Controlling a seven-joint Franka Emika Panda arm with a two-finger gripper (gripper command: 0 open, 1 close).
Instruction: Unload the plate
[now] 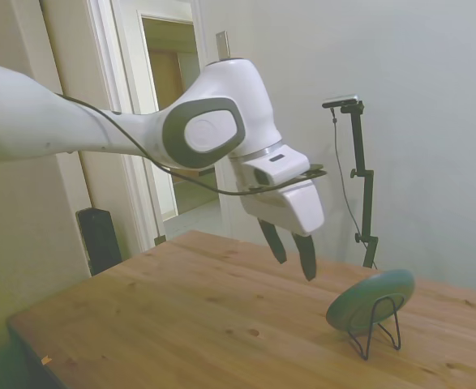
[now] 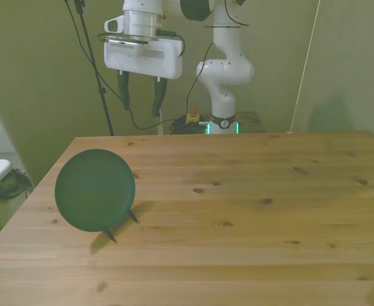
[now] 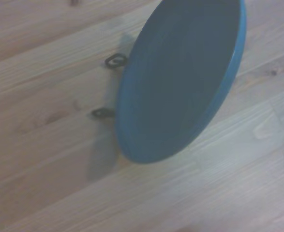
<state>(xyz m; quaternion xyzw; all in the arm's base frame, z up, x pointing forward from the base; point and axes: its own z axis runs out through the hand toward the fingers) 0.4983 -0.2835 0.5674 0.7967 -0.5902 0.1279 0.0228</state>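
One plate (image 1: 370, 297) propped in wire stand (image 1: 381, 327) on bench (image 1: 205, 316), my pincer (image 1: 291, 247) above, apparently open, holding nothing.

Count on the worktop (image 2: 250, 210): one. Plates: one plate (image 2: 94, 189), dark grey-green, round. Wire stands: one thin black wire stand (image 1: 375, 324), with two foot tips showing in front of the plate. Robot arms: one, carrying one claw (image 2: 140, 97) with two dark fingers (image 1: 306, 256). No second item of any kind counted.
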